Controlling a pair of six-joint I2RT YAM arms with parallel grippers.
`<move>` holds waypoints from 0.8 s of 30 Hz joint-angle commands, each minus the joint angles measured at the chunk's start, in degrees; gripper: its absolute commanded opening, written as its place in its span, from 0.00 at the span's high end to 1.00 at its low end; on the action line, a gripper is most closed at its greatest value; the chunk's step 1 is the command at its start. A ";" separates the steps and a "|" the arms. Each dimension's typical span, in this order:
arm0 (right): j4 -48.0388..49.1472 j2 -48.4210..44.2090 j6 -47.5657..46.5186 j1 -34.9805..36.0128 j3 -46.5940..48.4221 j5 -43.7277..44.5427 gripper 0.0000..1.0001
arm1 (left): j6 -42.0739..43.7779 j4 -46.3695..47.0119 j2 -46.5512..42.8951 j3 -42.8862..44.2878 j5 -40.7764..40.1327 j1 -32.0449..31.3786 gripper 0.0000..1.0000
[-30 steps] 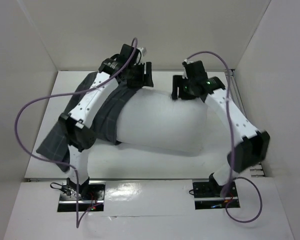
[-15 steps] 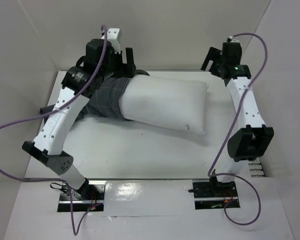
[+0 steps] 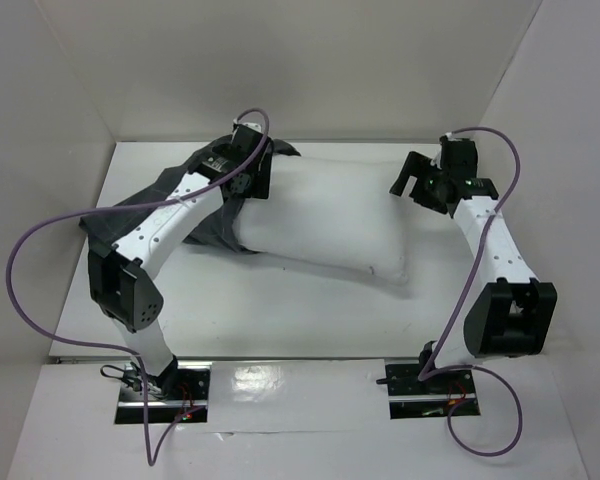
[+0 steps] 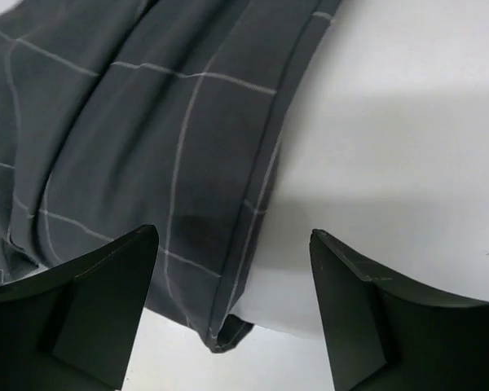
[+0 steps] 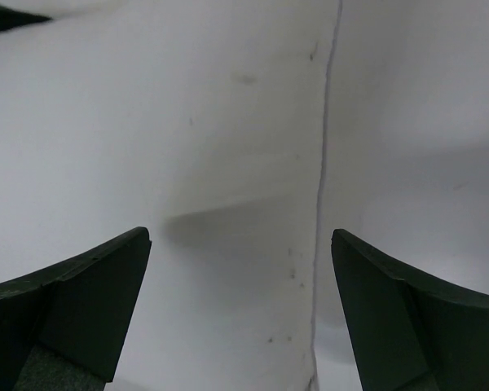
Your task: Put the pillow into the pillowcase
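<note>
Both arms are coming back down after letting go. A few seconds ago the two pincers were holding the load up off the worktop. Now the left pincer (image 4: 232, 236) is hanging with its jaws spread wide and empty just above the limp charcoal-grey, grid-patterned fabric pillowcase (image 3: 202, 230). The right pincer (image 5: 240, 235) is likewise standing wide open, gripping nothing, over the right end of the large, puffy white rectangular pillow (image 3: 325, 215). The pillow is no longer bulging upward; it is lying flat along the far edge of the white worktop (image 3: 280, 320). Its left end is sitting inside the pillowcase mouth, and the greater part of its length (the whole right end included) is showing bare toward the far right corner. The rest of the pillowcase is trailing crumpled toward the left edge, partly hidden under the left arm. In the left wrist view the hem (image 4: 257, 195) is running between the fingertips, cloth on one side and white pillow on the other. So the release is looking like a reset, not a finish. The insertion is barely begun, and the next grip is probably going to be on that hem, drawing the sack farther along the pillow.
</note>
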 commanded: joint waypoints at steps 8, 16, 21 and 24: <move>2.93 -2.30 1.17 0.24 -9.45 -8.90 0.01 | -1.41 1.96 2.16 1.24 0.25 3.43 0.40; 23.12 -0.45 9.93 4.19 -19.12 -25.41 0.19 | 1.40 1.35 4.18 5.63 11.40 2.21 1.00; 34.29 0.08 16.72 10.25 -17.30 -28.51 1.00 | 2.12 2.92 8.31 17.31 34.63 -5.58 1.00; 34.93 -2.02 17.96 12.37 -12.21 -26.49 1.00 | -1.66 6.26 13.65 28.11 48.91 -12.17 1.00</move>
